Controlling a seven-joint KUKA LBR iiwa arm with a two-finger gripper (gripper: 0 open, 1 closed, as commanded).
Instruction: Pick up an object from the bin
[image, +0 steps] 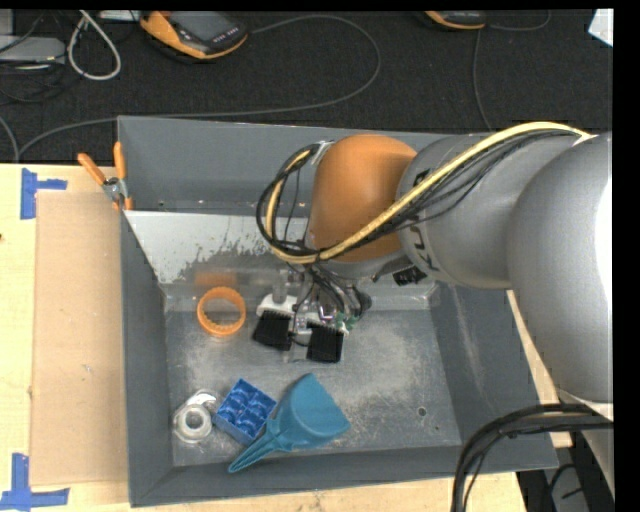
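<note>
My gripper (297, 338) hangs over the middle of the bin floor, its two black fingers a small gap apart with nothing between them. An orange ring (221, 311) lies on the floor just to its left. Below the gripper, near the front wall, a blue funnel (297, 419) lies on its side with its spout pointing to the front left. Beside the funnel's left sits a blue ridged block (244, 410).
A clear tape roll (193, 418) lies at the front left next to the blue block. The arm with its orange cover and cables reaches in from the right and hides the bin's back right part. The bin's right floor is bare grey metal.
</note>
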